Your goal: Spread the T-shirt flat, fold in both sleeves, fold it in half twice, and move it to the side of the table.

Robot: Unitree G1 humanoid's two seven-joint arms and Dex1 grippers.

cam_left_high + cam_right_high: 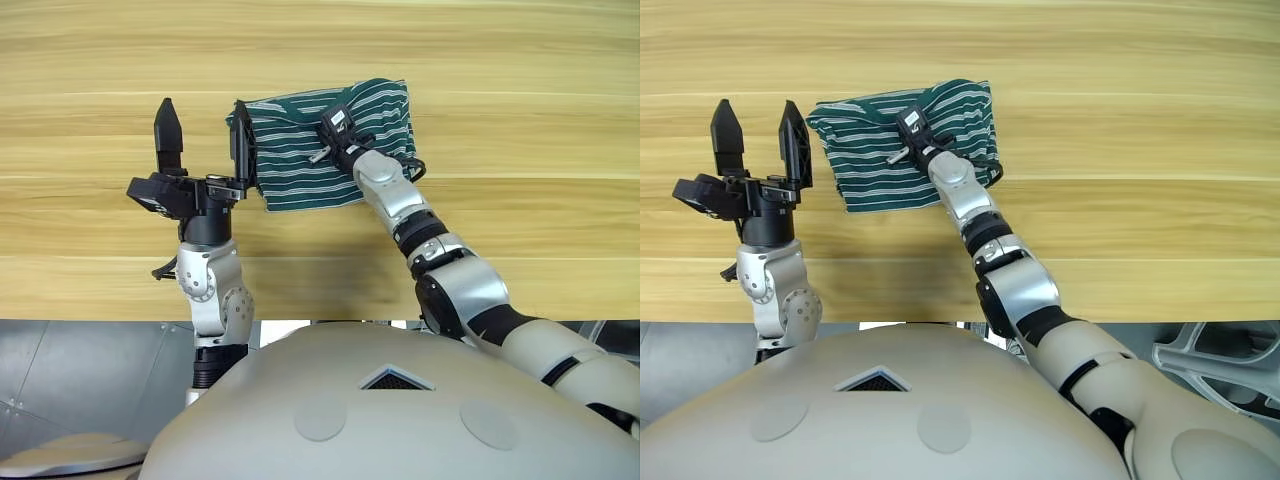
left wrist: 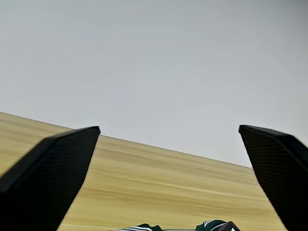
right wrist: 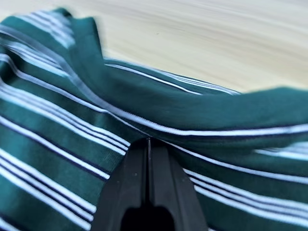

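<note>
The T-shirt, dark green with white stripes, lies folded into a small rectangle on the wooden table, far middle. My right gripper rests on top of the shirt. In the right wrist view its fingers are pressed together, their tips at a raised fold of the striped cloth; no cloth shows between them. My left gripper points forward above the table, just left of the shirt, open, with nothing between its black fingers. One of those fingers appears close by the shirt's left edge.
Bare wood stretches to the left, right and far side of the shirt. The table's near edge runs beneath my arms. A grey floor lies below it.
</note>
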